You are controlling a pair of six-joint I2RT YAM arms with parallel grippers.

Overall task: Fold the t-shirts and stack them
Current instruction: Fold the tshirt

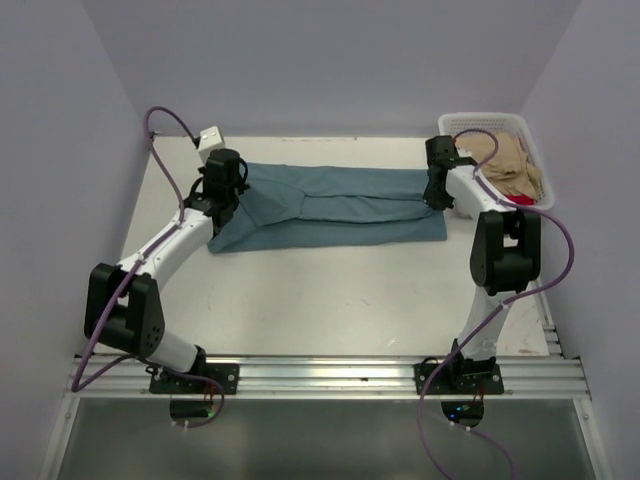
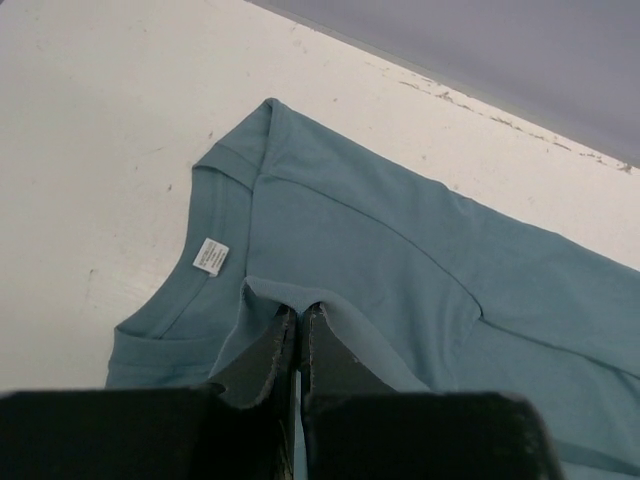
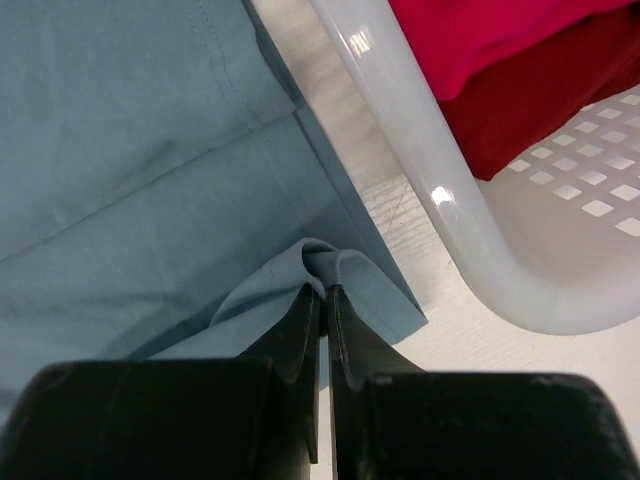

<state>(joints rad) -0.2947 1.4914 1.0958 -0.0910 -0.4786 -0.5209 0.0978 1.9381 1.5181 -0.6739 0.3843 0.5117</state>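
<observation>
A teal-blue t-shirt [image 1: 330, 205] lies folded lengthwise across the far part of the table, collar to the left. My left gripper [image 1: 228, 196] is shut on a pinched fold of the teal-blue t-shirt [image 2: 420, 270] just below the collar and its white label [image 2: 211, 257]. My right gripper [image 1: 436, 192] is shut on a bunched fold of the teal-blue t-shirt [image 3: 130, 140] near its hem corner. A tan t-shirt [image 1: 505, 165] and a red t-shirt [image 1: 522, 202] lie in the white basket [image 1: 480, 121]. The red t-shirt [image 3: 500, 70] fills the top right of the right wrist view.
The white mesh basket's rim [image 3: 440, 190] passes close beside my right gripper [image 3: 324, 292]. A small white box [image 1: 210, 142] is mounted on my left wrist. Purple cables loop from both arms. Walls close the table in on three sides.
</observation>
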